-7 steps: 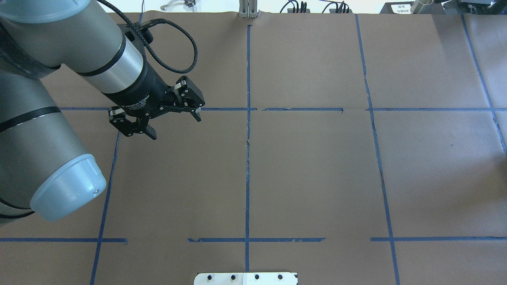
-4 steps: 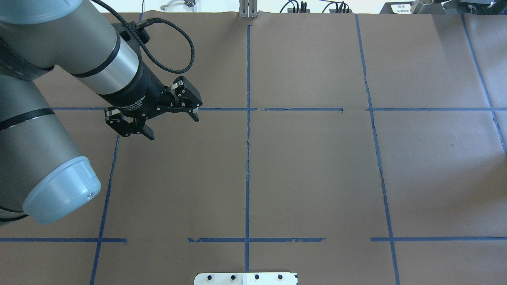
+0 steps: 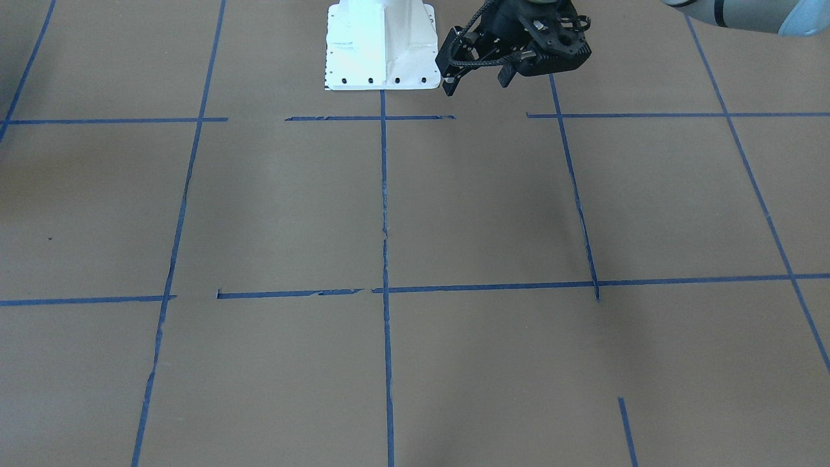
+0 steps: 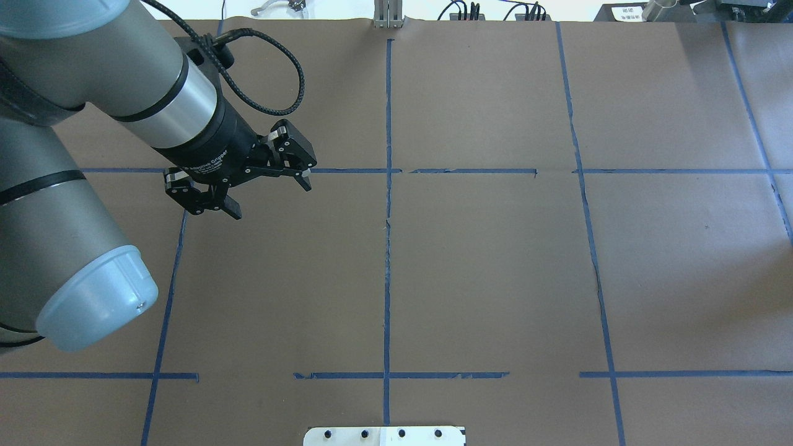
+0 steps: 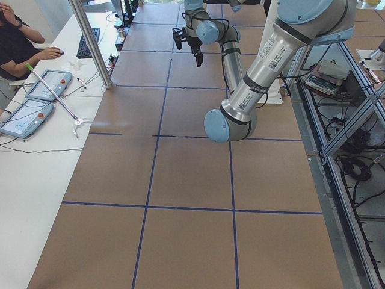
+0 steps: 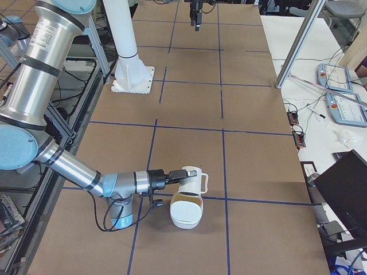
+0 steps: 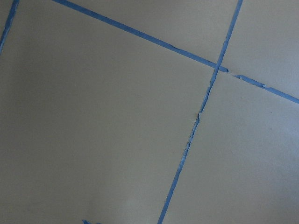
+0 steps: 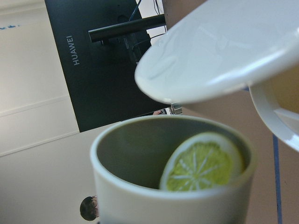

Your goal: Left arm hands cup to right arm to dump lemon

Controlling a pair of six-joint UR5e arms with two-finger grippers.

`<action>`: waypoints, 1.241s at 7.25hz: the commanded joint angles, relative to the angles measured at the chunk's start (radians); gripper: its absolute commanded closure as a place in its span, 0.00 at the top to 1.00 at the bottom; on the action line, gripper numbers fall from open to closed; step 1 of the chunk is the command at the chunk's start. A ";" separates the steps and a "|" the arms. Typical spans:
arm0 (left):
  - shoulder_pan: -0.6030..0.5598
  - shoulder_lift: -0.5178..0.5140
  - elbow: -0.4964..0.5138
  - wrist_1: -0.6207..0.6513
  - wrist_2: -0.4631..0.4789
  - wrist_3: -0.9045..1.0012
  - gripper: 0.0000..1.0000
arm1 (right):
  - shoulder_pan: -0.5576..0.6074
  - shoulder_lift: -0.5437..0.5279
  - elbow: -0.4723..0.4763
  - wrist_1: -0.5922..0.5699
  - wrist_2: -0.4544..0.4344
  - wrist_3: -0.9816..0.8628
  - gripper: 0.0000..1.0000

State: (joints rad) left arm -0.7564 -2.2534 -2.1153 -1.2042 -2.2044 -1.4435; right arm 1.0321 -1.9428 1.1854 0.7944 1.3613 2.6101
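The right jaws meet the mug from the side. Only the side view shows them, but they are closed on it and holding it. The mug hangs tilted off the bench, its handle on the side away from the right arm. It is directly over a small white bin with an open lid that stands on the bench. Whether the two touch I cannot tell.

In the wrist view the lemon slice leans against the inside wall of the mug, beside the bin's white lid. The dump is therefore not done yet.

The mug looks like glazed ceramic: stiff, smooth, fairly heavy for two thin fingers, and likely to chip if knocked against the bin beneath. Glaze is slippery, so I would pinch across the wall at the rim, one finger inside and one outside, or squarely across the body. The handle is a poor place to hold it, as the mug could swing there. The slice is light and may cling to a wall rather than drop cleanly.

The left jaws are wide open and empty, hovering above a tape crossing, well apart from the mug. The left arm reaches in from the bench's edge.
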 commanded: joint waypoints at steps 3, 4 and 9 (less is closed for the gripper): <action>0.000 -0.006 0.000 0.000 0.000 0.000 1.00 | 0.013 0.031 -0.112 0.169 -0.057 0.253 0.01; 0.000 -0.006 -0.002 0.000 0.000 0.000 1.00 | 0.013 0.031 -0.110 0.170 -0.059 0.295 0.01; 0.000 -0.006 -0.008 0.002 0.020 -0.002 1.00 | 0.017 0.045 -0.107 0.190 -0.077 0.436 0.01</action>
State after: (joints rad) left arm -0.7563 -2.2596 -2.1193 -1.2038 -2.1851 -1.4445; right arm 1.0481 -1.8982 1.0795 0.9702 1.2855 3.0134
